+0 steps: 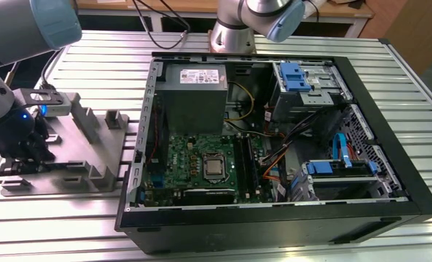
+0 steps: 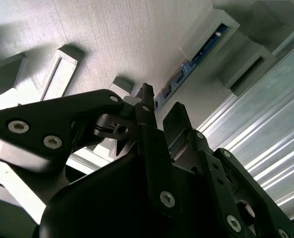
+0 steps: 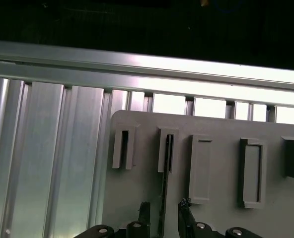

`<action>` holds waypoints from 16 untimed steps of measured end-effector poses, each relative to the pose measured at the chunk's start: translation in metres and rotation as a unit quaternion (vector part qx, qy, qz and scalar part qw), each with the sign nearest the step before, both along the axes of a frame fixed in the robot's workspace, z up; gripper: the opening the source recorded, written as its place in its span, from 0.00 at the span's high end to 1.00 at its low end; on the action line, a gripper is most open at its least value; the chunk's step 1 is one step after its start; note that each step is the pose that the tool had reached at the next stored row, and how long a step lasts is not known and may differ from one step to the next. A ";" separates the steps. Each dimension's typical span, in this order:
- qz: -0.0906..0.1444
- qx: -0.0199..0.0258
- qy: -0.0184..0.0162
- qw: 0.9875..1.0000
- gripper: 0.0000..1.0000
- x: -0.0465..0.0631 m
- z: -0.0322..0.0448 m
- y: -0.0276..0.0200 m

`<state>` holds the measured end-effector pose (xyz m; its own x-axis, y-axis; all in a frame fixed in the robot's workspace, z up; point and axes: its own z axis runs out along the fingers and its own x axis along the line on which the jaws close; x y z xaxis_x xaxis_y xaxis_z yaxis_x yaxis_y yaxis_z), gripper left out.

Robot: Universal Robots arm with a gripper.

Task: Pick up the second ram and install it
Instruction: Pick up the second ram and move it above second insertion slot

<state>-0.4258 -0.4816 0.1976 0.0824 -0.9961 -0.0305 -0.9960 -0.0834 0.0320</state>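
The jaws stand apart astride the second ram [image 3: 164, 188], gap on each side.

A robot arm [image 1: 15, 22] built of smooth silver-grey tubes, with rounded pale blue caps [image 1: 59, 26] covering its joints. Just behind the hand, the wrist section [image 1: 4, 131] is matte black, and a small blue light [image 1: 25, 115] glows on it. The hand [image 2: 159, 106] is black throughout. It is made of flat, angular linkage bars [image 2: 52, 124] pinned together with round silver screws [image 2: 167, 199] that have hex sockets. The bars lead forward to two narrow, blade-like fingers [image 2: 148, 114] with blunt tips.
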 end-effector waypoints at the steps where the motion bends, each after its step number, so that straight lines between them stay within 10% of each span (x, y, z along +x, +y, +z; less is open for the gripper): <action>1: 0.000 0.000 0.000 1.000 0.64 0.000 0.0000 0.0000; 16: 0.000 0.001 0.000 1.000 0.73 0.000 0.0027 0.0000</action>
<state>-0.4259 -0.4815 0.2003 0.0828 -0.9961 -0.0316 -0.9960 -0.0838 0.0318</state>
